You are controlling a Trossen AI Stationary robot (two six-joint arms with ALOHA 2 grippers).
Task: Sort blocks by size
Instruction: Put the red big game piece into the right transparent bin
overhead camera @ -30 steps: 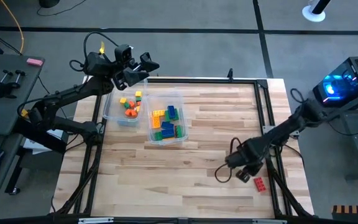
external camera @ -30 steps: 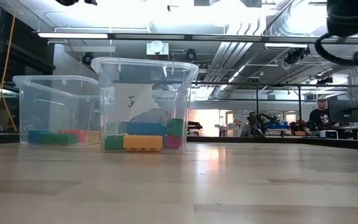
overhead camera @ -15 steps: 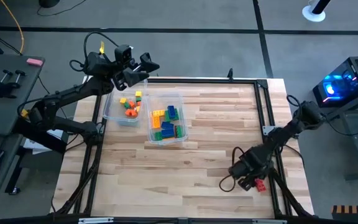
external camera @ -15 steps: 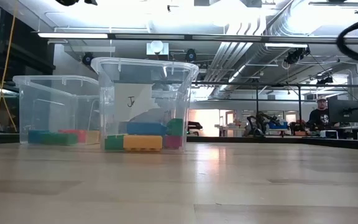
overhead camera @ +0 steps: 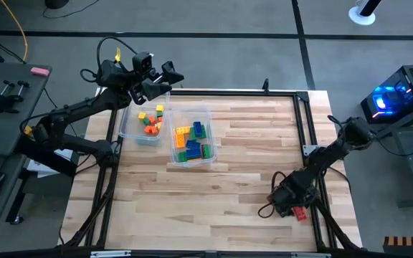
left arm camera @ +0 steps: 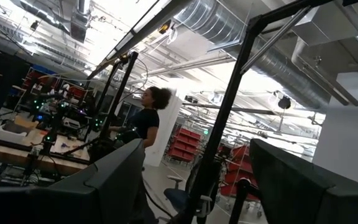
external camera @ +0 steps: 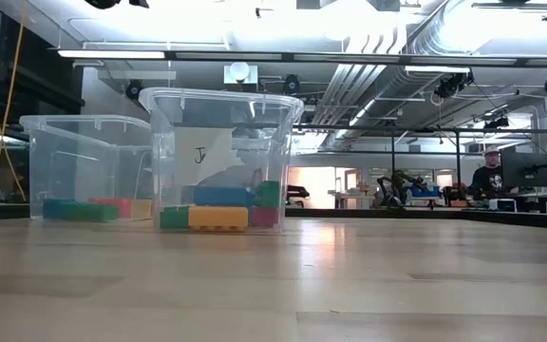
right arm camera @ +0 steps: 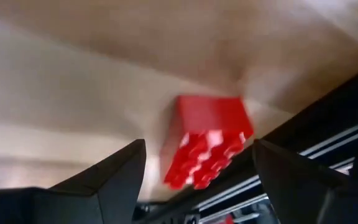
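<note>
Two dark, slender jointed arms with black cables looped alongside. Broad, flat black fingers [right arm camera: 104,180] on each claw.

Blurred red studded block [right arm camera: 207,140] on wooden table [right arm camera: 73,93], between spread right gripper [right arm camera: 194,186] fingers

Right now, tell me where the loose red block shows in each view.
High view: red block by the table's right edge, partly under the right gripper.
Low view: not in it.
Left wrist view: not in it.
Right wrist view: red block between the open fingers.
Shared landmark: the table's dark frame rail.
</note>
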